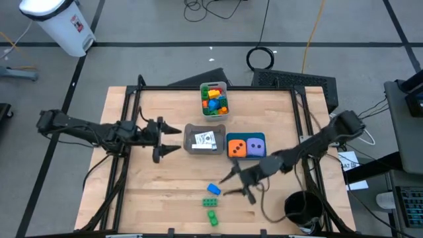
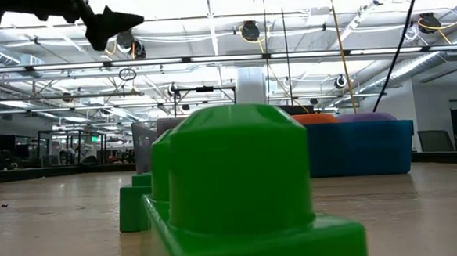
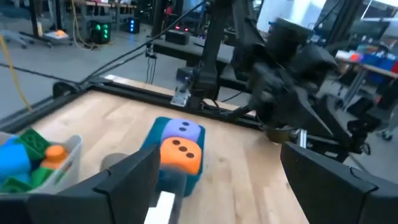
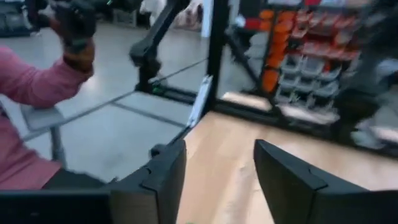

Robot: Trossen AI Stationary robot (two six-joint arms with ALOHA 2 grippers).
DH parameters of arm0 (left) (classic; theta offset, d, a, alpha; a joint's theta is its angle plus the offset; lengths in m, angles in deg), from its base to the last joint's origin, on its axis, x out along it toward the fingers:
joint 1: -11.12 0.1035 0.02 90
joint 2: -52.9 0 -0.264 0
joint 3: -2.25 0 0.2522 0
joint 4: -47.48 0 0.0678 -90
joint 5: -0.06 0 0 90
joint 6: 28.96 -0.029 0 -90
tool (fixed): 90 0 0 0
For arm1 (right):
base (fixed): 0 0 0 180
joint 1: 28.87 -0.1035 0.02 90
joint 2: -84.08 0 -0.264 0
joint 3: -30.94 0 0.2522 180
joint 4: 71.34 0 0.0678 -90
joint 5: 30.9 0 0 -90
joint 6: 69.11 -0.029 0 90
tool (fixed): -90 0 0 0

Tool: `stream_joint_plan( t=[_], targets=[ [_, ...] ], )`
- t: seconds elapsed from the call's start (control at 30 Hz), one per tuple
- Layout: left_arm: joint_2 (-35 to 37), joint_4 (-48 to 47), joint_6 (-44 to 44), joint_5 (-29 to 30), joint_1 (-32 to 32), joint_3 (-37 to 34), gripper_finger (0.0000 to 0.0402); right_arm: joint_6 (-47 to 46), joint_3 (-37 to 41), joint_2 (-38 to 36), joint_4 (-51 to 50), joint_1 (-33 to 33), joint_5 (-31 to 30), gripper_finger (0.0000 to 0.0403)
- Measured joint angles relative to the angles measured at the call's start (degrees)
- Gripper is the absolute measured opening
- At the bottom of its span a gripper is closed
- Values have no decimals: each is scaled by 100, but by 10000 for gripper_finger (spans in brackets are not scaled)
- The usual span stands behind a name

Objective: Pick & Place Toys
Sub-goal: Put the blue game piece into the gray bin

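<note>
A blue brick (image 1: 213,189) and two green bricks (image 1: 211,201) (image 1: 212,217) lie on the wooden table near its front edge. One green brick (image 2: 240,190) fills the low view. My right gripper (image 1: 225,186) (image 4: 221,180) hovers open just right of the blue brick, with nothing between its fingers. My left gripper (image 1: 177,139) (image 3: 217,186) stands open and level, just left of the grey bin (image 1: 205,140), which holds a white-edged card (image 1: 204,139). An orange die (image 3: 180,155) and a purple die (image 3: 182,132) sit in the teal bin (image 1: 246,147).
A pale grey bin (image 1: 214,99) with several bright bricks stands at the table's far middle. A black frame (image 1: 218,88) borders the table. A black round container (image 1: 301,208) stands at the near right. A person's pink sleeve (image 4: 31,87) shows beyond the table.
</note>
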Motion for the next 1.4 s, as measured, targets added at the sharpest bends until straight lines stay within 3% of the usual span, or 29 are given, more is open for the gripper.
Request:
stream_joint_plan(
  t=[0.1, 0.27, 0.53, 0.93, 1.2, 1.3, 1.4],
  targets=[
    [-8, 223, 324, 12, -119, -168, 340, -432, -640, 441, -870, -199, -273, 210],
    [-105, 235, 980, 4, -308, -289, 340, -1191, -2246, 1333, -3684, -468, -1442, 265],
    [-356, 252, 2068, -101, -562, -299, 340, -1810, -3827, 2808, -5976, -593, -1610, 281],
    [-627, 293, 3048, -105, -863, -299, 340, -2479, -3717, 2974, -6022, -306, -1797, 267],
    [-633, 298, 3127, -53, -989, -298, 340, -2573, -3176, 2974, -5325, -139, -1786, 264],
    [-633, 306, 3107, -51, -1002, -297, 340, -2575, -3176, 2967, -5351, -60, -1766, 250],
    [-633, 306, 3107, -51, -1002, -297, 340, -2579, -3171, 2972, -5393, 17, -1329, 221]
  ],
)
